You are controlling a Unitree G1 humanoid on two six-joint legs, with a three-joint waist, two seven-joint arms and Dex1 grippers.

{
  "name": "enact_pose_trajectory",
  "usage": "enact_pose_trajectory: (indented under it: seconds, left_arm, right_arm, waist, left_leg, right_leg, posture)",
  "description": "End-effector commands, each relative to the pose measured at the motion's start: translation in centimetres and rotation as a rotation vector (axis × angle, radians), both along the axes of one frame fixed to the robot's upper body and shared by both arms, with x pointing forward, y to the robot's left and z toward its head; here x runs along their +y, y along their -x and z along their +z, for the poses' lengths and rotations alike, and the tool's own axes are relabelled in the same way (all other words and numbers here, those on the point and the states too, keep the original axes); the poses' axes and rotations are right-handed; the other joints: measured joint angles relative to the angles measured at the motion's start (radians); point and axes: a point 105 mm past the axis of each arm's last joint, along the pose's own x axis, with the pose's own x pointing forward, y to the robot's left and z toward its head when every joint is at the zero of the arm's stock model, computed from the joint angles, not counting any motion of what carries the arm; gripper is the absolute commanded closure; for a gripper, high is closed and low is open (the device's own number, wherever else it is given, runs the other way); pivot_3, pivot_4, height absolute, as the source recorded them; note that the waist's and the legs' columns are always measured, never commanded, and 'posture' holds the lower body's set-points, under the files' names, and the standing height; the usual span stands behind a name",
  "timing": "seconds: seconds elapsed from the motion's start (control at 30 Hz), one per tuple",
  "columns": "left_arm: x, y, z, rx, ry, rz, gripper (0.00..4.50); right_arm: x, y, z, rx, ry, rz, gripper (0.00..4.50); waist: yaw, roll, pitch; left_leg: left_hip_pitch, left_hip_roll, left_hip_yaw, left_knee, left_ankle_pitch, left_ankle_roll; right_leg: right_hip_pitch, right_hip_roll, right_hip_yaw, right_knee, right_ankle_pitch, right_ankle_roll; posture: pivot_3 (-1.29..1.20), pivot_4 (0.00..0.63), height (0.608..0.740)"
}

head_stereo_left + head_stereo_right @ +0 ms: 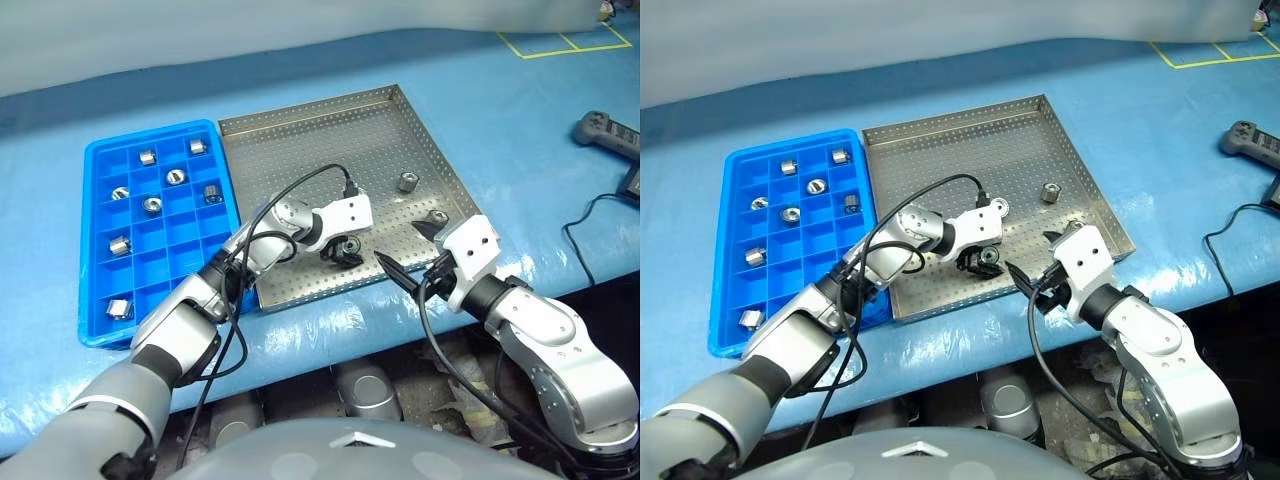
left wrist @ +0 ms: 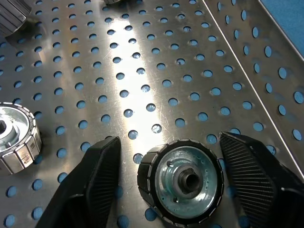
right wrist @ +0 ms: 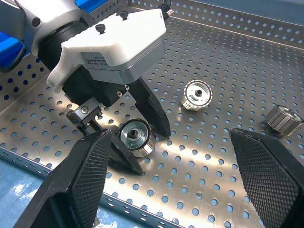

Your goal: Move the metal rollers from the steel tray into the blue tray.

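Note:
The steel tray (image 1: 300, 150) lies beside the blue tray (image 1: 170, 270), which has several metal rollers (image 1: 152, 204) in its compartments. My left gripper (image 2: 169, 139) is down on the steel tray's near part, open, with a finger on each side of one roller (image 2: 183, 183). One finger (image 2: 256, 175) is at that roller's rim, and the other (image 2: 95, 175) stands a small gap away. Other rollers lie loose in the steel tray (image 3: 196, 94) (image 1: 407, 181). My right gripper (image 1: 402, 245) hovers open over the tray's near right corner, holding nothing.
A black controller (image 1: 608, 133) and a black cable (image 1: 590, 230) lie on the blue table cover to the right. Yellow tape lines (image 1: 560, 42) mark the far right. The table's front edge runs just below the trays.

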Motion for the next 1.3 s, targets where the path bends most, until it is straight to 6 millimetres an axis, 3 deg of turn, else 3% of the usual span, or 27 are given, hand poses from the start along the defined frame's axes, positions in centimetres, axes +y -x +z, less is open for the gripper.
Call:
enact_pose_trajectory:
  seconds: [0.03,0.27,0.43,0.6,0.87,1.03,1.17,1.3]
  left_arm:
    - [0.0,0.1,0.0,-0.004,0.004,0.001,2.65]
    - [-0.1,-0.1,0.3,-0.016,0.018,-0.001,2.67]
    - [-0.2,-0.7,3.2,-0.025,0.143,0.032,2.67]
    - [1.5,-1.2,6.9,-0.058,0.265,0.087,2.67]
    - [7.2,-1.4,11.0,-0.216,0.315,0.297,2.67]
    - [13.4,-1.7,10.8,-0.323,0.174,0.583,2.67]
    - [17.8,-0.3,10.2,-0.351,0.079,0.742,2.67]
    - [20.0,1.2,9.6,-0.328,0.047,0.825,2.67]
  right_arm:
    - [0.1,-0.2,0.8,-0.039,-0.002,0.012,0.31]
    - [0.0,-0.3,0.5,-0.021,-0.009,0.02,0.31]
    - [0.6,-0.3,0.2,0.005,-0.042,0.079,0.31]
    - [2.2,-0.1,0.4,0.015,-0.087,0.202,0.31]
    - [4.9,-0.2,0.7,0.024,-0.095,0.375,0.31]
    - [5.0,-1.1,1.0,0.003,-0.099,0.37,0.31]
    - [4.9,-1.3,1.0,0.0,-0.1,0.373,0.31]
    - [4.8,-1.5,1.1,-0.003,-0.101,0.373,0.31]
  waist:
    - [0.001,0.0,0.0]
    - [0.003,0.0,0.0]
    - [0.003,0.0,0.0]
    - [0.009,0.0,0.001]
    - [0.049,0.0,0.001]
    - [0.094,0.0,0.001]
    - [0.132,0.0,0.001]
    - [0.173,-0.001,0.002]
  left_leg:
    - [0.0,0.0,0.0,0.0,0.0,0.0]
    - [0.0,0.0,0.0,0.0,0.0,0.0]
    - [0.0,0.0,0.0,0.0,0.0,0.0]
    - [0.0,0.0,0.0,0.0,0.0,0.0]
    - [0.0,0.001,-0.001,0.0,0.0,0.0]
    - [0.0,0.001,-0.001,-0.001,0.0,0.0]
    - [0.0,0.001,-0.001,-0.001,0.0,0.0]
    - [0.0,0.001,-0.001,-0.001,0.0,0.0]
  right_leg:
    - [0.0,0.0,0.0,0.0,0.0,0.0]
    - [0.0,0.0,0.0,0.0,0.0,0.0]
    - [0.0,0.0,0.0,0.0,0.0,0.0]
    - [0.0,0.0,0.0,0.0,0.0,0.0]
    - [0.0,0.001,0.0,0.0,0.0,0.0]
    - [0.0,0.001,-0.001,0.001,0.0,0.0]
    - [-0.001,0.001,-0.001,0.0,0.0,0.0]
    - [-0.001,0.0,-0.002,0.0,0.0,-0.001]
  posture:
    - [-0.3,0.15,0.74]
    - [-0.3,0.15,0.74]
    - [-0.28,0.15,0.74]
    - [-0.25,0.15,0.74]
    - [-0.16,0.15,0.74]
    - [-0.11,0.15,0.74]
    - [-0.08,0.15,0.74]
    - [-0.05,0.15,0.74]
